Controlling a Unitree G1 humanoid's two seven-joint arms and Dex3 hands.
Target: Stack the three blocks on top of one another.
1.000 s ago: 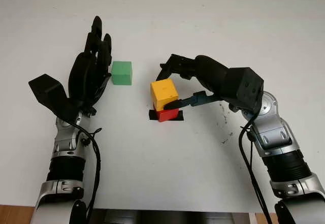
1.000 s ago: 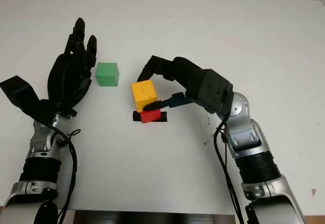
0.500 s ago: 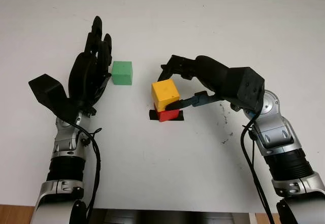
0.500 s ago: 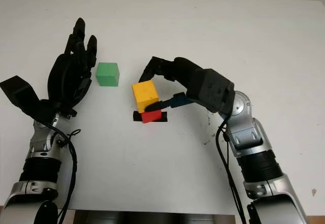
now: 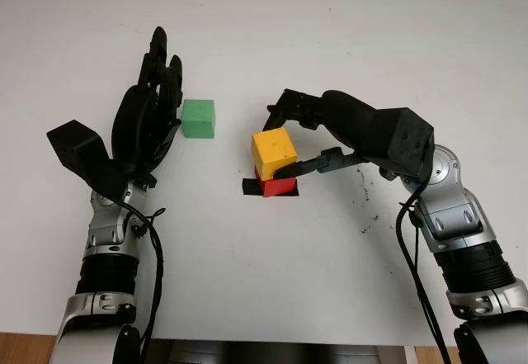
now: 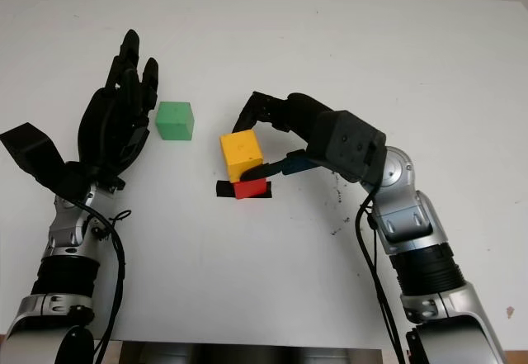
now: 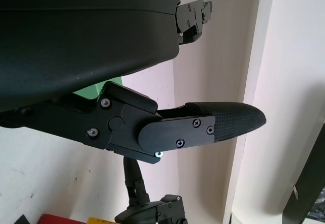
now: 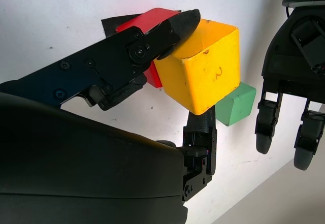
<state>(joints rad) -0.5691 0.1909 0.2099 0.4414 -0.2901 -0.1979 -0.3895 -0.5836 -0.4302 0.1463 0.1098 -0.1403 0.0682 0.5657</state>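
Shifting: yellow block (image 5: 274,153), clamped in right hand (image 5: 290,137), has edged right over red block (image 5: 277,186).
Meaning: placement nearly aligned.
Left hand (image 5: 147,119): wide, empty, beside green block (image 5: 199,119).

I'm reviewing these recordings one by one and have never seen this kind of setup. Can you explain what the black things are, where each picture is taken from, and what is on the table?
The black shapes are a humanoid robot's two three-finger hands. Two pictures come from its head camera, looking down at the white table; the other two come from cameras at each wrist, so they look turned.

The right hand grips a yellow block, placing it on a red block that sits on a black tape mark. The right wrist view shows the yellow block tilted, not yet squarely seated. The left hand is open, raised beside a green block that stands alone on the table.
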